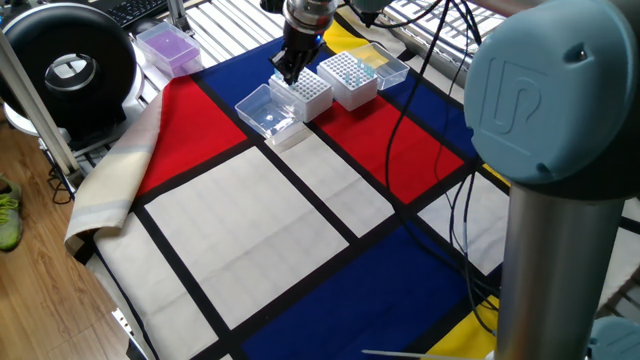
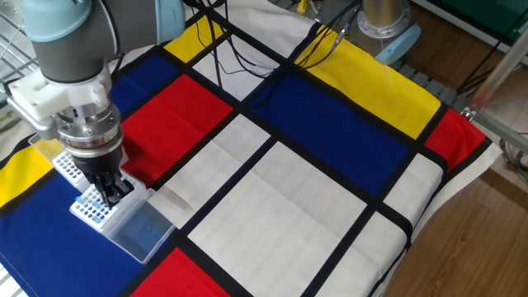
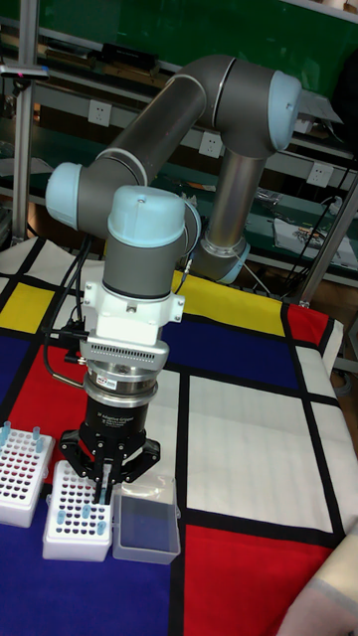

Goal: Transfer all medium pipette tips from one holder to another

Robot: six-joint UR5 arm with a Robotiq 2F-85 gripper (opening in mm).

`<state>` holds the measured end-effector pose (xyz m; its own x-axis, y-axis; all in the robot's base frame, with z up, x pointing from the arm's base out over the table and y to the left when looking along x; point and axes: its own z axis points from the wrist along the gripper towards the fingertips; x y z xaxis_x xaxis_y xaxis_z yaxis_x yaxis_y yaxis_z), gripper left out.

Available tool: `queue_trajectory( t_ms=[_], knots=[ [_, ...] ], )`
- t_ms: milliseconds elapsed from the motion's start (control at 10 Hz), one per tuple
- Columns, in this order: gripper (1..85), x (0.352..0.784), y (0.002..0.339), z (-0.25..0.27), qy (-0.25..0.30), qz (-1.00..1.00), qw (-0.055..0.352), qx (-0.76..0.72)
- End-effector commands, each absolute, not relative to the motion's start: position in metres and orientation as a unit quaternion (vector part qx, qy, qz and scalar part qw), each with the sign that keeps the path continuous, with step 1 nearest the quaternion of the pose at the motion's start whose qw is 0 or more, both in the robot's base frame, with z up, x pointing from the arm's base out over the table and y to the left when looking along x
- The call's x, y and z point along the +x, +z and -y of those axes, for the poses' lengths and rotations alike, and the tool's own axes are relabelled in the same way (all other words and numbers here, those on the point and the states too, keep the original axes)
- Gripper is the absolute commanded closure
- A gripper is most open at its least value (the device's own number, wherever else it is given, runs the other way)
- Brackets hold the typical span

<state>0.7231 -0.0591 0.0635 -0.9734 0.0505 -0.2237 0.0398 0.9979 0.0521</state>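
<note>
My gripper hangs slightly tilted over the nearer white holder, which carries a few pale-blue medium pipette tips. The fingers are pressed together, and a thin pale tip pokes down from between them, just above the holder's grid. A second white holder stands right beside it with two tips upright at its far edge. In one fixed view the gripper sits over the holder, next to the other holder. The other fixed view shows the gripper above the tip-filled holder.
A clear plastic lid lies against the nearer holder, also seen as the lid. A purple box and a black round device stand at the table's far left. Cables trail over the colour-block cloth.
</note>
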Motion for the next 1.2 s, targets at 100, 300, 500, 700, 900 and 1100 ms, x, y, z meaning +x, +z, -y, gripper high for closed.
queue_trajectory(
  t_ms=[100, 300, 500, 700, 900, 1100],
  knots=[
    [84.0, 0.723, 0.071, 0.059, 0.020, -0.994, 0.101, 0.047],
    [84.0, 0.724, 0.072, 0.064, 0.012, -0.993, 0.103, 0.048],
    [84.0, 0.728, 0.076, 0.069, 0.006, -0.993, 0.109, 0.042],
    [84.0, 0.730, 0.083, 0.071, -0.002, -0.993, 0.109, 0.042],
    [84.0, 0.733, 0.099, 0.068, -0.008, -0.993, 0.106, 0.048],
    [84.0, 0.737, 0.107, 0.069, -0.008, -0.993, 0.109, 0.048]
  ],
)
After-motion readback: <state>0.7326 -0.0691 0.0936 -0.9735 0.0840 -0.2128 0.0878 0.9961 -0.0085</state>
